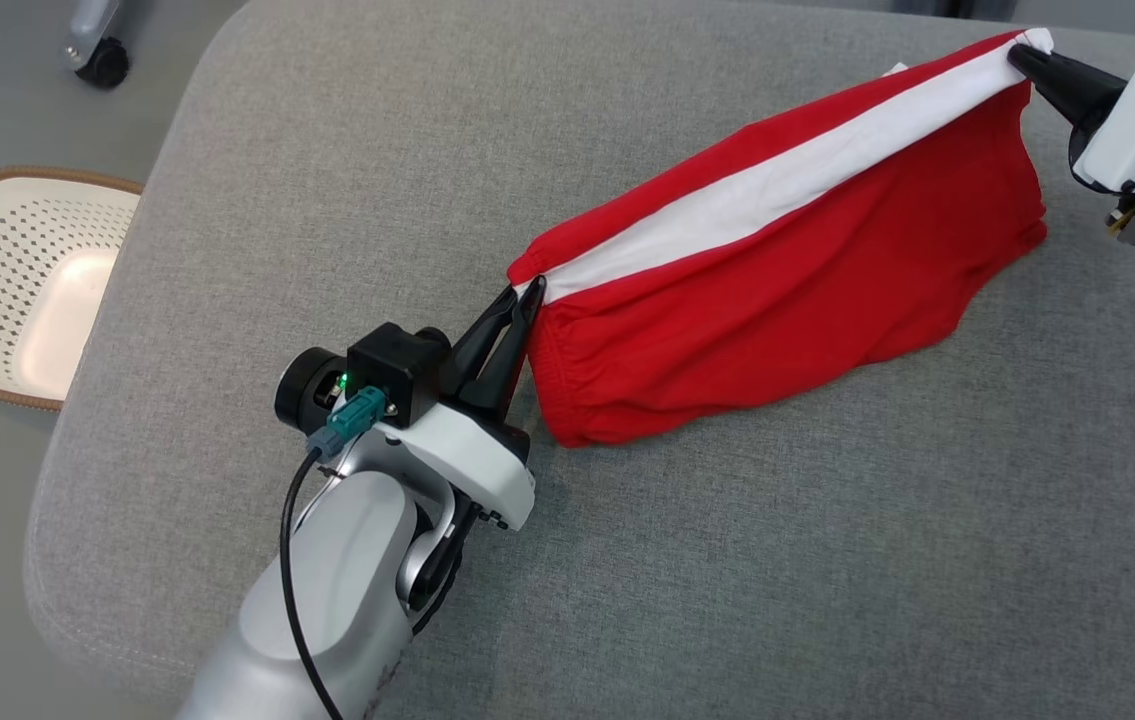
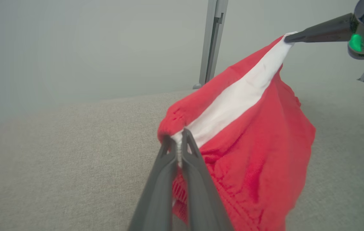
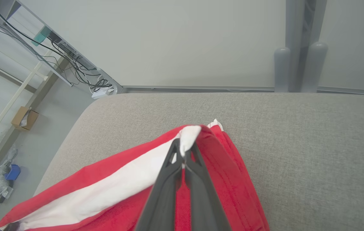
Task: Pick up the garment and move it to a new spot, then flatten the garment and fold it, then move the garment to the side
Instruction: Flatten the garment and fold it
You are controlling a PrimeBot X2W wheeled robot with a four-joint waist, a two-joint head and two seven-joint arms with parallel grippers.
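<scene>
The garment (image 1: 807,280) is red with a broad white stripe and hangs stretched between both grippers above the grey cushion (image 1: 327,180). Its lower edge rests on the cushion. My left gripper (image 1: 530,293) is shut on the garment's near-left end at the elastic waistband, seen close up as the left gripper (image 2: 178,136) pinching the white stripe of the garment (image 2: 258,144). My right gripper (image 1: 1019,52) is shut on the far-right end of the stripe. In the right wrist view, the right gripper (image 3: 184,153) pinches white cloth of the garment (image 3: 111,189).
A cream perforated basket (image 1: 17,285) sits on the floor left of the cushion. A caster wheel (image 1: 102,60) stands at the top left. A grey post (image 2: 212,41) rises behind the cushion. Shelving with cables (image 3: 56,51) stands beyond the cushion's far corner.
</scene>
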